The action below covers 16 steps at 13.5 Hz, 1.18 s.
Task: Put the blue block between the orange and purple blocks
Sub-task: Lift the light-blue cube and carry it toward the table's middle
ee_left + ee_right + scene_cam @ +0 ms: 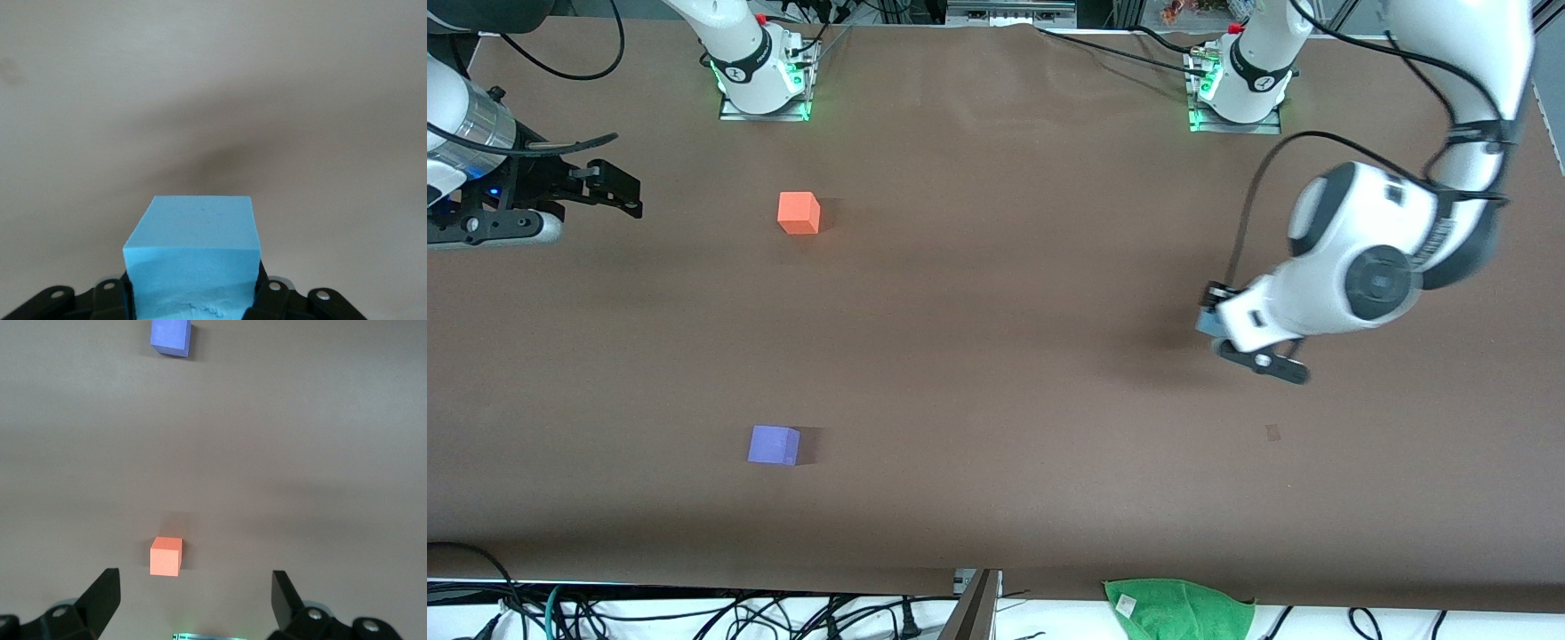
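My left gripper is shut on the light blue block and holds it above the table toward the left arm's end. In the left wrist view the blue block fills the space between the fingers. The orange block sits on the table toward the right arm's end, and also shows in the right wrist view. The purple block lies nearer the front camera than the orange one, with a bare gap between them; it also shows in the right wrist view. My right gripper is open and empty, waiting at the right arm's end of the table.
The brown table is bare between the held block and the two cubes. A green cloth lies off the table's front edge. A small dark mark shows on the table near the left arm.
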Each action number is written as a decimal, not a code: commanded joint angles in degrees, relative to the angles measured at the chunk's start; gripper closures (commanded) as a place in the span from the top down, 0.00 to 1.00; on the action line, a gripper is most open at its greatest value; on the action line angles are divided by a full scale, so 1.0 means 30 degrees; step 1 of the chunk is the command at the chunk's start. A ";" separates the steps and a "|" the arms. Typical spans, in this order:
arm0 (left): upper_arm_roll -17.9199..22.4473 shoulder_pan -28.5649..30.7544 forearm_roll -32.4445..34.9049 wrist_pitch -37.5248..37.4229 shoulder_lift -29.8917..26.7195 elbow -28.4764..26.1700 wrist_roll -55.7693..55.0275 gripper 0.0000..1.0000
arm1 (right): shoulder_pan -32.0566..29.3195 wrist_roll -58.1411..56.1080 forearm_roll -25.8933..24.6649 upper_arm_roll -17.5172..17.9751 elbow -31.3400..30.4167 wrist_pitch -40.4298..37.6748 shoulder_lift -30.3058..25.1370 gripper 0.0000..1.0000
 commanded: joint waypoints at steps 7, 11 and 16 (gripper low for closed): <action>0.0842 -0.7985 0.0588 0.4090 0.5403 0.3039 -1.0518 0.13 | 0.0031 -0.0036 0.0502 0.0085 0.0445 0.0028 0.0082 1.00; 0.1019 -0.9249 0.0883 0.6789 0.7016 0.2981 -1.3249 0.23 | -0.0291 -0.0299 0.0913 -0.0119 0.0476 0.0609 0.0316 1.00; 0.1108 -0.9164 0.1352 0.6854 0.6963 0.2980 -1.3076 1.00 | -0.0526 -0.0475 0.0768 -0.0238 0.0505 0.1053 0.1752 1.00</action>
